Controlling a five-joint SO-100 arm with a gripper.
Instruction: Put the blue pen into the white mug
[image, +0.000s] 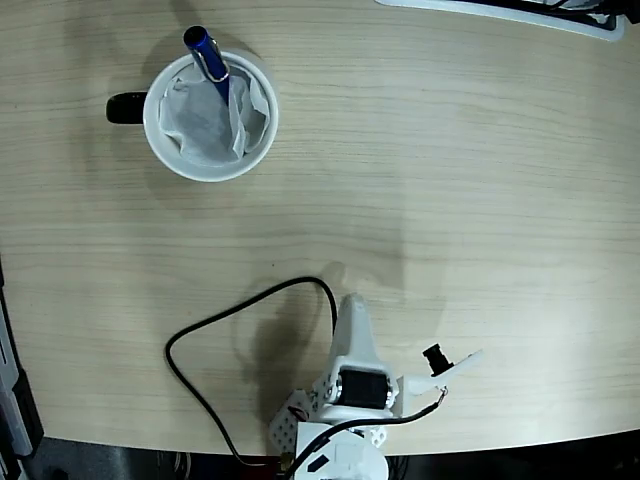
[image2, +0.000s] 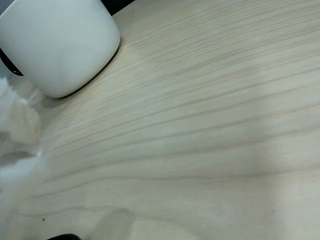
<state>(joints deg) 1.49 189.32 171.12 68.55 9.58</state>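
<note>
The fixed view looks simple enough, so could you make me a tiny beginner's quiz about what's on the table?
1. True or false: the pen lies flat on the table.
2. In the fixed view, the mug's handle points which way? A) left B) right C) toward the arm
3. Fill in: the mug is lined with crumpled white ____.

Key:
1. False: it stands tilted in the mug, its clip end sticking out over the rim.
2. A
3. Paper. The arm sits folded at the table's near edge, well away from the mug.
</note>
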